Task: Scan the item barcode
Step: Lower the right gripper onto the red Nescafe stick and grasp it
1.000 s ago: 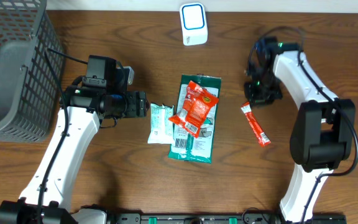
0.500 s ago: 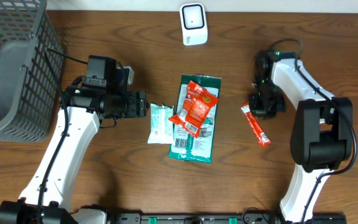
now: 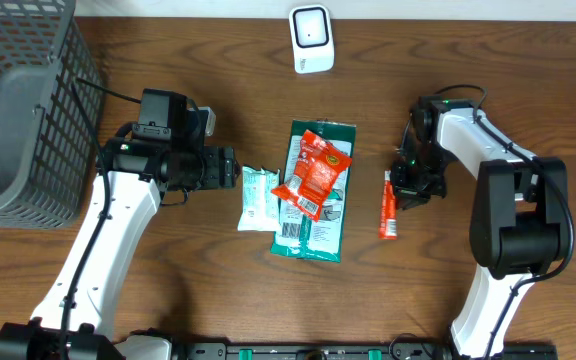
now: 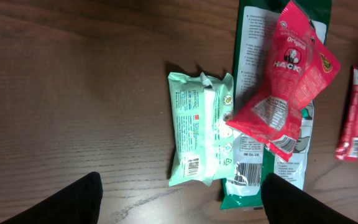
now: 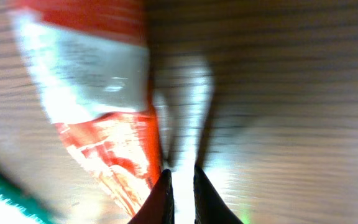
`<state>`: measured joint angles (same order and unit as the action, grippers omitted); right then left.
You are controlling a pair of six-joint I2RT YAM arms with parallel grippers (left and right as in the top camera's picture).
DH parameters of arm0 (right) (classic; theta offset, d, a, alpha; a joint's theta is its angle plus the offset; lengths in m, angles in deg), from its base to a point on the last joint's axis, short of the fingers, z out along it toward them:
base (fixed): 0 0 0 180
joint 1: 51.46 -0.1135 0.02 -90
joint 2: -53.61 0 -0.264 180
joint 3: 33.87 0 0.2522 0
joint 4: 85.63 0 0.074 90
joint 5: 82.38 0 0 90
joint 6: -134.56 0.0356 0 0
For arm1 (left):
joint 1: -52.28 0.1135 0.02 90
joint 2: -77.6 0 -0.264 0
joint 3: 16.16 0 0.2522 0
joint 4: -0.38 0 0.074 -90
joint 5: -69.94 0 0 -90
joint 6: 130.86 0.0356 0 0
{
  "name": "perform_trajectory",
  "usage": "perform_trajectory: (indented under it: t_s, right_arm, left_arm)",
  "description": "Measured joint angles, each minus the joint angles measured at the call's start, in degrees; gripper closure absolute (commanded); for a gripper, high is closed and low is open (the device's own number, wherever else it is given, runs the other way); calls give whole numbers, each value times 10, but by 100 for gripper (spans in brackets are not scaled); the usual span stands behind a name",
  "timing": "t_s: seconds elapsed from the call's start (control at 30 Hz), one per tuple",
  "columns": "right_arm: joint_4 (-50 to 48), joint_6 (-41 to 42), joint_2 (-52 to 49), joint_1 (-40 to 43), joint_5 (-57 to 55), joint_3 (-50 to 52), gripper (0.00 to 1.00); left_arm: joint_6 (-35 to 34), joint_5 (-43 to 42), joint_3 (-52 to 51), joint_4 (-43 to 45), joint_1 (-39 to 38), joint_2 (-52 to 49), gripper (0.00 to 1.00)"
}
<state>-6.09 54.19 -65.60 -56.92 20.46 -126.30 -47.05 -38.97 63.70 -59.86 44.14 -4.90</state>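
The right claw (image 3: 403, 187) sits low over the worktop (image 3: 528, 60), its fingers (image 5: 162, 190) drawn almost together with only a sliver of wood showing between them. The blurred wrist view does not settle whether they nip the edge of the red stick sachet (image 3: 389, 206). The sachet lies just beside the fingers, running near to far, to the right of the central pile.

In that pile a dark green pouch (image 3: 316, 232) lies flat with a red snack bag (image 3: 313, 172) on top of it. A pale green packet (image 3: 258, 198) rests against the pouch's left edge, and its barcode (image 4: 192, 167) faces up in the left wrist view.

The left claw (image 3: 226, 167) hovers released, fingers spread wide, just left of the pale green packet and holding nothing.

At the far edge a white scanner (image 3: 310, 38) stands well apart from the sachet. A grey wire basket (image 3: 18, 110) occupies the far left corner.
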Motion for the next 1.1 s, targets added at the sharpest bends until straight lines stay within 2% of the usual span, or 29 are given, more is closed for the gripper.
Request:
perform_trajectory:
  t_s: [0.03,0.23,0.37,0.63,0.8,0.93,1.1]
  right_arm:
    - [3,-9,0,0,14,1,99]
    - [37,-47,0,4,66,-11,97]
    - [32,-59,4,8,82,-26,99]
    - [-48,-62,26,1,121,-25,99]
    - [-100,-48,26,-36,159,2,99]
    - [-137,-35,26,-67,147,19,99]
    - [-175,5,26,-75,54,20,99]
  left_arm:
    - [0,0,0,0,0,0,18]
    - [0,0,0,0,0,0,18]
    - [0,0,0,0,0,0,18]
    - [0,0,0,0,0,0,18]
    - [0,0,0,0,0,0,18]
    - [0,0,0,0,0,0,18]
    - [0,0,0,0,0,0,18]
